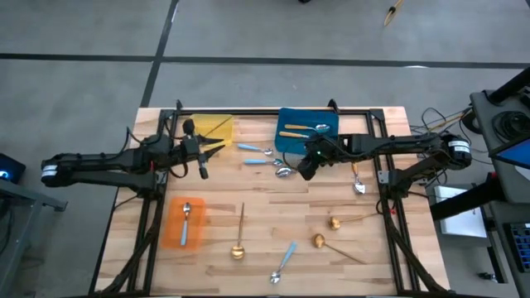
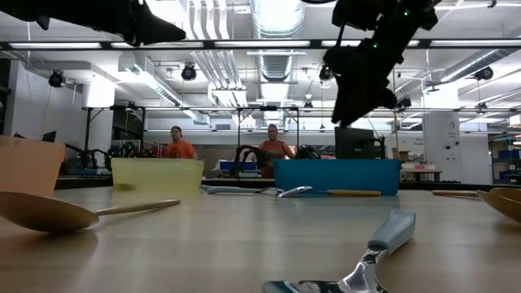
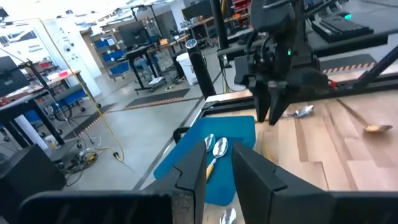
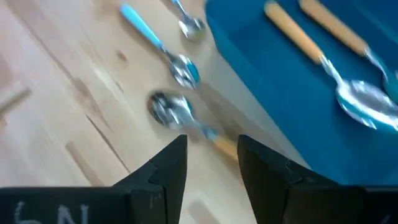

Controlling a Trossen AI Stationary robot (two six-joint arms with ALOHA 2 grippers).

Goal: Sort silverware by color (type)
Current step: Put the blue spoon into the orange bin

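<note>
My right gripper [image 1: 304, 170] [image 4: 211, 165] hangs open above an orange-handled spoon [image 4: 180, 115] lying flat on the table beside the blue tray [image 1: 290, 141]; in the low view it [image 2: 352, 102] is well above the table. Two orange-handled spoons [image 4: 329, 43] lie in that tray. Two light-blue-handled spoons [image 1: 255, 156] lie to the left of it. My left gripper [image 1: 214, 149] [image 3: 217, 171] is open and empty, raised near the yellow tray [image 1: 217, 126]. A blue-handled spoon [image 1: 186, 217] lies in the orange tray [image 1: 172, 236].
Three gold spoons [image 1: 239, 236] [image 1: 344, 221] [image 1: 330, 245] and a blue-handled spoon [image 1: 284, 263] lie toward the table's near side. Another spoon [image 1: 357, 180] lies under the right arm. A black frame runs along the table's edges. People stand in the room beyond the far edge [image 2: 273, 150].
</note>
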